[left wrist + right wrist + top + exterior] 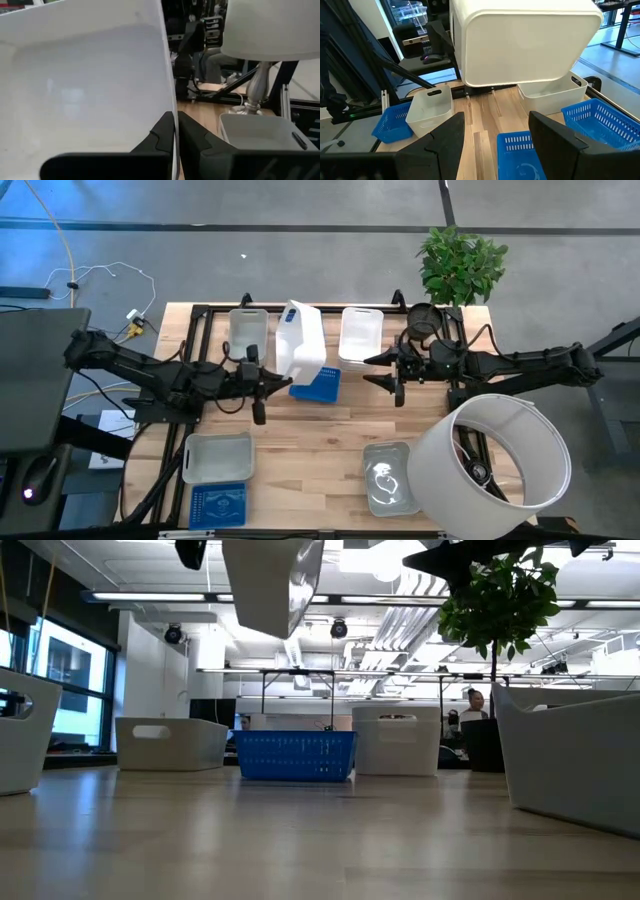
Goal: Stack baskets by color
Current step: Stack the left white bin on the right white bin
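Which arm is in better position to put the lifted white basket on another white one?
Left: the left gripper is shut on the lifted white basket. The right gripper is open and holds nothing.

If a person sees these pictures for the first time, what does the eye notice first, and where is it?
First, the white basket held up in the air above the blue basket at the middle back of the table, with the left gripper shut on its wall. Next, the large white cylinder at the front right corner. The right gripper, jaws open, waits just right of the lifted basket.
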`<action>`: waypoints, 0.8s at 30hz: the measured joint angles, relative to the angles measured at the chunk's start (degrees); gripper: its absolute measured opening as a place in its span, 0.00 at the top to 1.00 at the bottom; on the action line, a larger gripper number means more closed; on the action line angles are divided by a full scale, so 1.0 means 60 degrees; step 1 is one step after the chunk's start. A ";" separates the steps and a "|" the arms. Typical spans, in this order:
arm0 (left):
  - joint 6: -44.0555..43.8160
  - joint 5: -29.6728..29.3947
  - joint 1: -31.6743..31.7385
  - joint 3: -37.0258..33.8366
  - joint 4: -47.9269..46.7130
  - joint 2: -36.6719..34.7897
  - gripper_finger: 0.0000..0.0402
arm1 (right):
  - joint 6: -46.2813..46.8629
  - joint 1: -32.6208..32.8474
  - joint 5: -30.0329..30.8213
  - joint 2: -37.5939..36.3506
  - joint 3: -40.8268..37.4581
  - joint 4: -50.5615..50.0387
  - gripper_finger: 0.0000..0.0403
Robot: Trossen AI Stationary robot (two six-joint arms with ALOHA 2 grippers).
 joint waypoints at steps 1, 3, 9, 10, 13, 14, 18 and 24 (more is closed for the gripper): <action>0.0019 0.0005 0.0000 0.0000 -0.0016 0.0001 1.00 | 0.0002 -0.0003 0.0000 0.0000 0.0000 0.0002 0.48; 0.0028 0.0015 0.0000 0.0000 -0.0053 0.0004 1.00 | 0.0000 0.0000 0.0000 0.0000 0.0000 0.0006 0.48; 0.0216 0.0036 0.0000 0.0000 -0.0057 0.0004 1.00 | 0.0002 -0.0003 0.0000 0.0000 0.0000 0.0010 0.48; 0.0266 0.0036 0.0000 0.0000 -0.0060 0.0004 1.00 | -0.0001 -0.0003 0.0000 0.0000 0.0000 0.0011 0.48; 0.0272 0.0036 0.0000 0.0000 -0.0060 0.0001 1.00 | -0.0001 -0.0002 0.0000 0.0000 0.0000 0.0011 0.48; 0.0272 0.0036 0.0000 0.0000 -0.0061 0.0004 1.00 | 0.0001 0.0000 0.0000 0.0000 0.0000 0.0010 0.48; 0.0272 0.0033 0.0000 0.0000 -0.0060 0.0002 1.00 | 0.0003 0.0000 0.0000 0.0000 0.0000 0.0011 0.48; 0.0275 0.0338 0.0400 0.0461 -0.0437 0.0437 1.00 | 0.0003 -0.0003 0.0003 -0.0004 0.0000 0.0731 0.48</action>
